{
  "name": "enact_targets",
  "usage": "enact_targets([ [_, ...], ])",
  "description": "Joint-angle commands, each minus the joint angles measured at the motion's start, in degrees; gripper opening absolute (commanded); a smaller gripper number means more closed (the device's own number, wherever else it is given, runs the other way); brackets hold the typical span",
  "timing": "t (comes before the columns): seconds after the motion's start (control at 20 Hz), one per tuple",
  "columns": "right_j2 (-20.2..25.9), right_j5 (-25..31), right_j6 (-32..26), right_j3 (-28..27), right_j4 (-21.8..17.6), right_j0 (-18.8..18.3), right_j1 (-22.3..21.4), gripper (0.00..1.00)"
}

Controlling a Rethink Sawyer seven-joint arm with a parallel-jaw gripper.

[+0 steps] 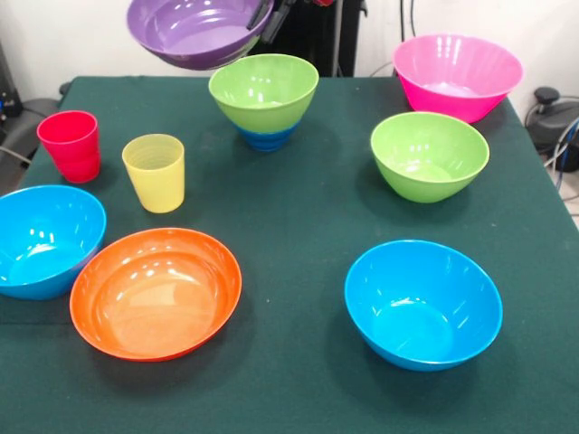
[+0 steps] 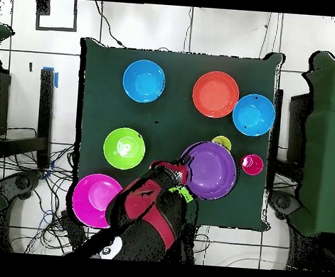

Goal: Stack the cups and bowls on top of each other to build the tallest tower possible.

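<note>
My gripper [image 1: 269, 18] is shut on the rim of the purple bowl [image 1: 194, 32] and holds it tilted in the air, up and left of the tower. The tower is a lime green bowl [image 1: 263, 90] nested on the small dark blue bowl [image 1: 266, 138]. In the overhead view the gripper [image 2: 183, 173] and the purple bowl [image 2: 212, 171] hide the tower. The red cup [image 1: 71, 145] and yellow cup [image 1: 156, 172] stand upright at the left. The yellow cup [image 2: 222, 142] peeks out beside the purple bowl and the red cup [image 2: 252, 164] is to its right.
Loose bowls on the green table [image 1: 298, 217]: big pink [image 1: 457, 74] at the far right, second lime green [image 1: 429, 155], light blue [image 1: 422, 303] at the near right, orange [image 1: 156, 291], and light blue [image 1: 41, 240] at the left edge.
</note>
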Motion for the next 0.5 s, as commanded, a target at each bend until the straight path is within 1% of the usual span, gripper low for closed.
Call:
enact_targets([
  [0.05,2.75,-2.07,9.05,1.54,3.93,1.42,3.46,0.0],
  [0.5,1.02,-3.37,10.01,2.29,7.1,4.54,6.24,0.0],
])
